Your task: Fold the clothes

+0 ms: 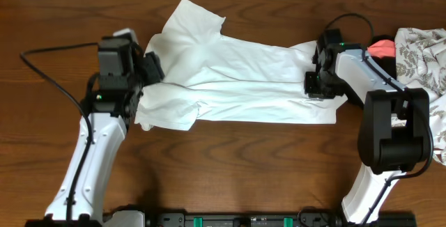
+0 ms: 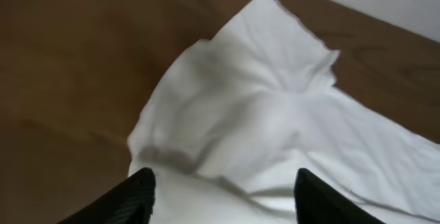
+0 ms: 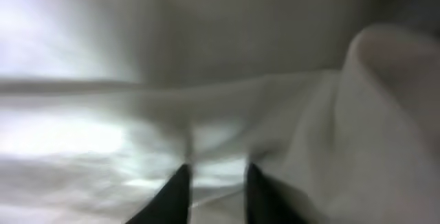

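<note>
Brown wooden table (image 1: 230, 164) up front, then soft white cotton T-shirt (image 1: 237, 81) spread across mid-frame. Left gripper (image 2: 223, 186) splayed wide at its left edge — right gripper (image 3: 216, 186) buried in the right end, can't tell if pinching or not.

White arms (image 1: 87, 161), black joints (image 1: 115, 63), black cables (image 1: 42, 50)

This looks like a robot laboratory. Two white-and-black robot arms (image 1: 90, 157) rise from the near edge of a dark brown wooden table (image 1: 230, 157). A black mounting rail with green clips (image 1: 230, 221) runs along that edge, and a black cable (image 1: 49, 63) on the left arm loops out near the left edge.
</note>
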### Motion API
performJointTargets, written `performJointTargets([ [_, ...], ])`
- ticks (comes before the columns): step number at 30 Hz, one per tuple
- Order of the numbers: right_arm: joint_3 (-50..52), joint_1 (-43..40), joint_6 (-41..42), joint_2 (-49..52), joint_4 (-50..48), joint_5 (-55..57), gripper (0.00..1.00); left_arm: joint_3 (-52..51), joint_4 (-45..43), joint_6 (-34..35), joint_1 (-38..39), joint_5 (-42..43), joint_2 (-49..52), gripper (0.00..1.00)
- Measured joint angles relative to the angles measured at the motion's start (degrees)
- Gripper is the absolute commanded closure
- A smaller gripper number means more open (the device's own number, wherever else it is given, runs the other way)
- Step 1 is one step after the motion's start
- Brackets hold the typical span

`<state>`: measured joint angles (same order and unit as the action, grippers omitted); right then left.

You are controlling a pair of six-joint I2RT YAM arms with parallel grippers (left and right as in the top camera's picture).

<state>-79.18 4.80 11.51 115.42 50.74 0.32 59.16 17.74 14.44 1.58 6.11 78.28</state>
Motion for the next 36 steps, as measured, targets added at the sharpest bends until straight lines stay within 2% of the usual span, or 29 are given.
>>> performJointTargets([
  [2,-2.86,-0.02,-0.22,-1.18,-0.2,-0.22,0.44,5.25,2.49,-1.01,0.0,0.44,2.82,0.27],
  [8,-14.95,-2.12,-2.75,-5.64,-1.11,-0.59,0.3,25.79,13.75,-4.11,-0.33,1.44,15.45,0.23],
  [13,-17.75,-5.64,-4.61,-6.97,-3.08,-0.98,0.27,41.22,19.45,-7.13,-2.32,3.65,28.87,0.23],
  [16,-17.75,-7.91,-6.03,-6.05,-4.35,-3.65,0.25,46.05,19.74,-9.38,-3.43,5.62,35.56,0.21],
  [25,-17.75,-11.69,-10.45,2.6,-5.84,-14.45,0.22,47.91,11.76,-16.22,-4.33,7.74,48.19,0.18],
  [36,-17.73,-11.63,-12.44,10.14,-8.26,-20.33,0.21,48.15,-2.73,-18.14,-4.31,13.75,52.13,0.18],
])
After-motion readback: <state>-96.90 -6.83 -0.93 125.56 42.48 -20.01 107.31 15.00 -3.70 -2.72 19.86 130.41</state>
